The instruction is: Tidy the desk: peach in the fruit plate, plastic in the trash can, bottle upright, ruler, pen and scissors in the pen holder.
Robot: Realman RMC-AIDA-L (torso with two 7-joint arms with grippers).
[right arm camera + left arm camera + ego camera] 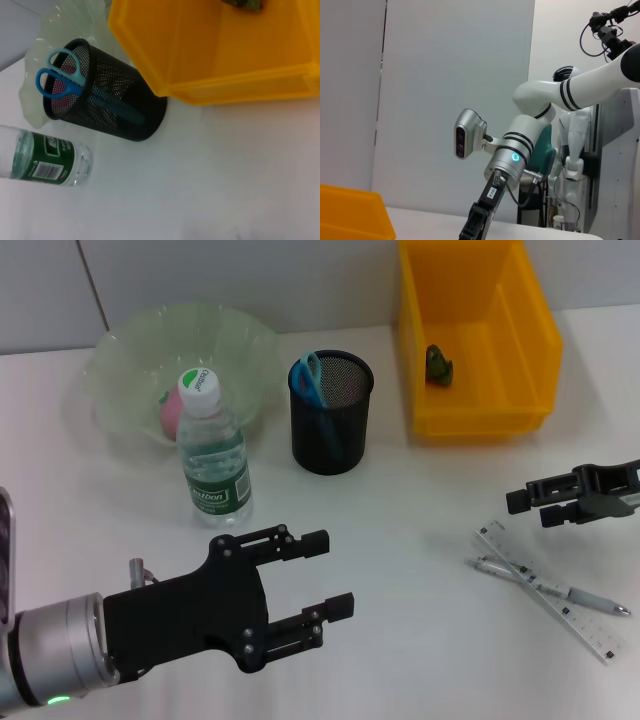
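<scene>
The bottle [212,452] stands upright in front of the pale green fruit plate [130,350], which holds the pink peach [172,412]. Blue scissors [310,378] stand in the black mesh pen holder [332,412]. Crumpled green plastic [438,364] lies in the yellow bin [480,335]. The clear ruler [550,590] and the pen [555,587] lie crossed on the table at the right. My right gripper [532,508] is open, hovering just above and beside the ruler's far end. My left gripper [330,575] is open and empty near the front left.
In the right wrist view the pen holder [110,100], the scissors [62,75], the bottle [45,162] and the yellow bin [220,55] show. The left wrist view shows the right arm [520,160] and a corner of the bin [350,215].
</scene>
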